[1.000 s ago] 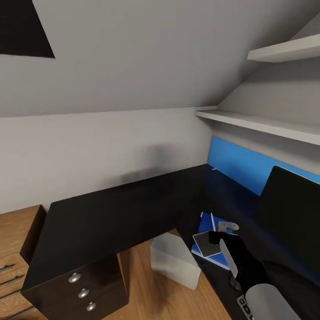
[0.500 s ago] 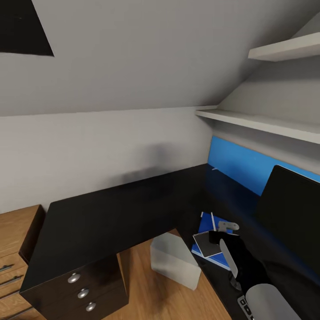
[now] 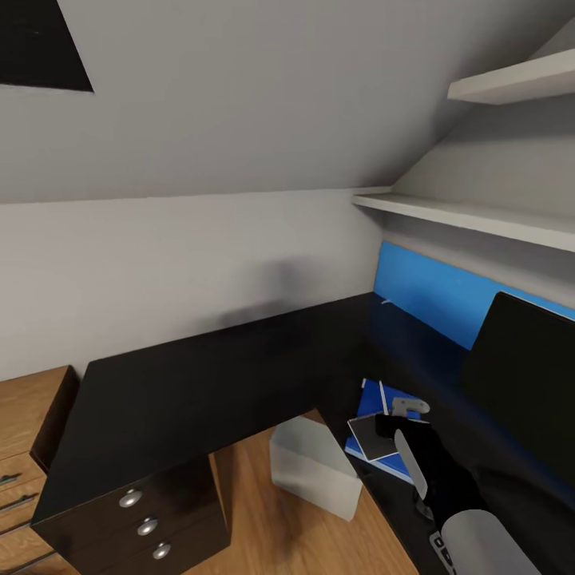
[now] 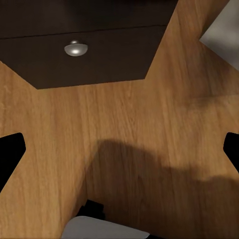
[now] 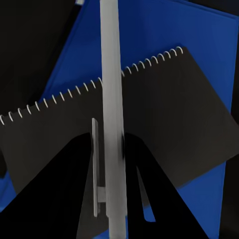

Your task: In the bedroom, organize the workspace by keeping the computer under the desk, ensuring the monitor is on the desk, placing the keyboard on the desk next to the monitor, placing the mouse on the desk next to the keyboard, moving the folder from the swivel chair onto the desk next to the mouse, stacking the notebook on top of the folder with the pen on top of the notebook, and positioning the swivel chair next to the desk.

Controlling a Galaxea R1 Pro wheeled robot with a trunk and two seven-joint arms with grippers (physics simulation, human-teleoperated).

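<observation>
My right gripper [image 5: 112, 149] is shut on a grey pen [image 5: 110, 74] and holds it just above the dark spiral notebook [image 5: 174, 99]. The notebook lies on the blue folder [image 5: 199, 30]. In the head view the folder [image 3: 369, 399] and notebook [image 3: 369, 438] rest on the black desk [image 3: 200, 383], left of the black monitor [image 3: 523, 383]. My right gripper [image 3: 388, 424] hovers over them, with the thin pen [image 3: 382, 397] sticking out past it. A keyboard corner [image 3: 442, 551] shows by my forearm. The grey computer [image 3: 311, 467] stands under the desk. My left gripper [image 4: 119, 149] is open over the floor.
A small grey piece beside the pen is part of my right gripper. Drawers with round knobs [image 3: 146, 526] sit under the desk's left end. White shelves [image 3: 471, 216] and a blue panel [image 3: 431, 295] line the wall behind the monitor. The floor [image 4: 149, 124] is wood.
The head camera has drifted slightly, shifting the whole picture a little. My right gripper stays over the notebook with the pen.
</observation>
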